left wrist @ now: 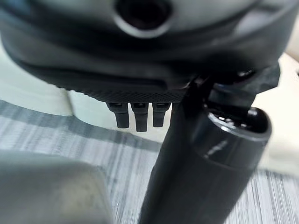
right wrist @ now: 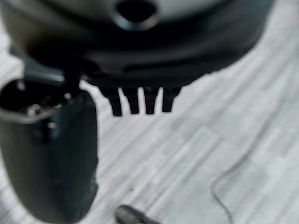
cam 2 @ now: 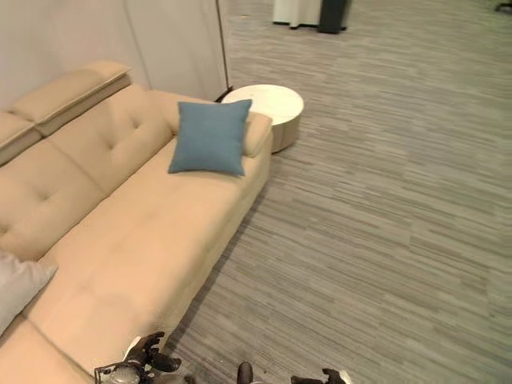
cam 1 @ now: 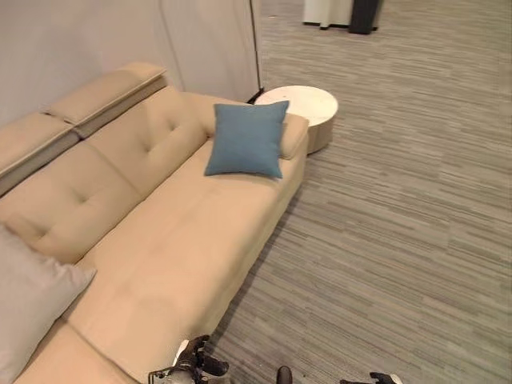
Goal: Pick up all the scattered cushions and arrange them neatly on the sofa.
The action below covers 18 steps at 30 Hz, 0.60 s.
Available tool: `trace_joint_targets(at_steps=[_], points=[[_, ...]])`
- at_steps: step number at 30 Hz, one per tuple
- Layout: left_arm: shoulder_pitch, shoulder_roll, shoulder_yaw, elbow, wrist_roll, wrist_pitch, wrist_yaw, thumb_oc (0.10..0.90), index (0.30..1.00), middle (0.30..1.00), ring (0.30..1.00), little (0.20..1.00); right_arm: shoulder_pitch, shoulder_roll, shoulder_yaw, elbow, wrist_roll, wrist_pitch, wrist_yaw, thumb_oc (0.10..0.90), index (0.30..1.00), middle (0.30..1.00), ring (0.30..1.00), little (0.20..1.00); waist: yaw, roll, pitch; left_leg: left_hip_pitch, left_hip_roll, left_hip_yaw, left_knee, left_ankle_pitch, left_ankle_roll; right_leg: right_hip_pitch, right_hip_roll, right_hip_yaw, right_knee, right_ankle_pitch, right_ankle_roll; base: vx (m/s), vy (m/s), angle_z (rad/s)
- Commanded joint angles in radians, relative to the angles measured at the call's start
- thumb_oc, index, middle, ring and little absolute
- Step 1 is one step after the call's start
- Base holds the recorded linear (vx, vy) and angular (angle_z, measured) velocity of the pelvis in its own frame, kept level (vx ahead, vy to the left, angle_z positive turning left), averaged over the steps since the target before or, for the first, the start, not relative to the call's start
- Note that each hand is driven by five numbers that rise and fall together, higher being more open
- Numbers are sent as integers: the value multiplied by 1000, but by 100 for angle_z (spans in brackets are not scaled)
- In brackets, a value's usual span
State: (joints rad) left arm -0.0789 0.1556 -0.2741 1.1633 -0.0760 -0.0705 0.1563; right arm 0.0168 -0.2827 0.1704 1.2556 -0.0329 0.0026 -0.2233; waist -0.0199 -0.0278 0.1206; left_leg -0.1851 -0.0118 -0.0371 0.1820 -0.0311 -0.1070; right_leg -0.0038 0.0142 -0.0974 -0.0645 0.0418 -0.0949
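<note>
A blue cushion (cam 1: 246, 140) leans upright against the far armrest of the beige sofa (cam 1: 176, 240). A light grey cushion (cam 1: 28, 300) rests on the seat at the sofa's near end, cut off by the view's left edge. My left hand (cam 1: 192, 362) hangs low by the sofa's front edge; its fingers (left wrist: 138, 116) are straight and hold nothing. My right hand (cam 1: 378, 378) shows at the bottom edge over the carpet. In its wrist view the fingers (right wrist: 140, 100) point down, straight and empty.
A round white low table (cam 1: 308, 108) stands just past the sofa's far armrest. A pale partition (cam 1: 208, 40) runs behind the sofa. Striped grey carpet (cam 1: 400, 224) stretches wide to the right. Dark and white furniture legs (cam 1: 352, 14) stand far back.
</note>
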Motion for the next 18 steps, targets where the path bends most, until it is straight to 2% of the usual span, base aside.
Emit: trace_joint_targets(at_steps=[1, 2, 3, 6, 10, 11, 12, 13, 14, 15, 16, 17, 18], points=[[-14, 24, 9, -15, 18, -34, 9, 800, 900, 900, 900, 900, -42, -35, -1, 22, -3, -14, -29, 800, 900, 900, 900, 900, 35, 13, 26, -74, -66, 0, -26, 50, 56, 62, -3, 69, 46, -104, 165, 145, -14, -20], [-15, 24, 9, -15, 18, -34, 9, 800, 900, 900, 900, 900, -42, -35, -1, 21, -3, -14, -29, 800, 900, 900, 900, 900, 36, 13, 26, -73, -67, 1, -26, 49, 56, 63, -4, 70, 46, -104, 166, 244, 24, -36], [-2, 22, 27, -8, 12, -34, 7, 800, 900, 900, 900, 900, -37, -37, -3, 25, -12, -13, -25, 800, 900, 900, 900, 900, 40, 23, 16, -42, -60, -8, -68, 43, 69, 82, 8, 95, 34, -120, 167, 148, 32, -45], [9, 22, 35, 1, 13, -31, 5, 800, 900, 900, 900, 900, -34, -36, -6, 31, -20, -11, -24, 800, 900, 900, 900, 900, 45, 25, 7, -26, -62, -6, -59, 35, 77, 93, -3, 104, 44, -133, 171, 249, 75, -77], [23, 24, 44, 18, 23, -22, 3, 800, 900, 900, 900, 900, -40, -33, -2, 26, -39, -4, -12, 800, 900, 900, 900, 900, 70, 24, -13, 21, -55, 21, -74, 7, 106, 92, -27, 111, 137, -165, 184, 244, 93, -49], [19, 30, 44, 14, 24, -20, 2, 800, 900, 900, 900, 900, -48, -35, 0, 16, -44, -4, -8, 800, 900, 900, 900, 900, 76, 30, -14, 57, -50, 27, -98, -6, 128, 29, -46, 88, 286, -141, 223, 152, 75, -64], [18, 37, 42, 6, 24, -19, 4, 800, 900, 900, 900, 900, -55, -36, 3, 7, -44, -2, -7, 800, 900, 900, 900, 900, 71, 32, -4, 72, -49, 26, -104, -7, 138, -23, -53, 84, 381, -93, 255, 151, 75, -53], [18, 37, 42, 6, 24, -19, 4, 800, 900, 900, 900, 900, -55, -36, 3, 7, -44, -2, -7, 800, 900, 900, 900, 900, 71, 31, -5, 72, -49, 27, -104, -7, 139, -26, -54, 85, 385, -95, 255, 40, 24, -33], [14, 44, 37, -4, 25, -18, 6, 800, 900, 900, 900, 900, -63, -38, 6, -3, -44, -2, -6, 800, 900, 900, 900, 900, 62, 35, 12, 82, -45, 23, -108, -5, 148, -80, -54, 76, 477, -45, 283, 75, 37, -14], [0, 54, 28, -12, 33, -17, 11, 800, 900, 900, 900, 900, -79, -38, 10, -16, -45, -3, -9, 800, 900, 900, 900, 900, 53, 49, 25, 102, -35, 23, -126, -8, 156, -147, -86, 19, 558, -24, 298, 137, 44, -4], [-6, 59, 25, -13, 34, -19, 14, 800, 900, 900, 900, 900, -88, -39, 14, -20, -47, -6, -11, 800, 900, 900, 900, 900, 54, 55, 24, 121, -29, 24, -141, -16, 155, -166, -119, -27, 548, -34, 287, 127, 30, 0], [-6, 59, 25, -13, 34, -19, 14, 800, 900, 900, 900, 900, -88, -39, 14, -20, -47, -6, -11, 800, 900, 900, 900, 900, 51, 54, 26, 123, -31, 22, -142, -16, 155, -164, -121, -29, 551, -37, 287, 157, -19, 2], [-11, 63, 27, -13, 31, -21, 18, 800, 900, 900, 900, 900, -100, -38, 21, -22, -51, -8, -14, 800, 900, 900, 900, 900, 51, 58, 25, 144, -25, 20, -158, -26, 153, -174, -147, -75, 498, -57, 269, 355, -166, -2]])
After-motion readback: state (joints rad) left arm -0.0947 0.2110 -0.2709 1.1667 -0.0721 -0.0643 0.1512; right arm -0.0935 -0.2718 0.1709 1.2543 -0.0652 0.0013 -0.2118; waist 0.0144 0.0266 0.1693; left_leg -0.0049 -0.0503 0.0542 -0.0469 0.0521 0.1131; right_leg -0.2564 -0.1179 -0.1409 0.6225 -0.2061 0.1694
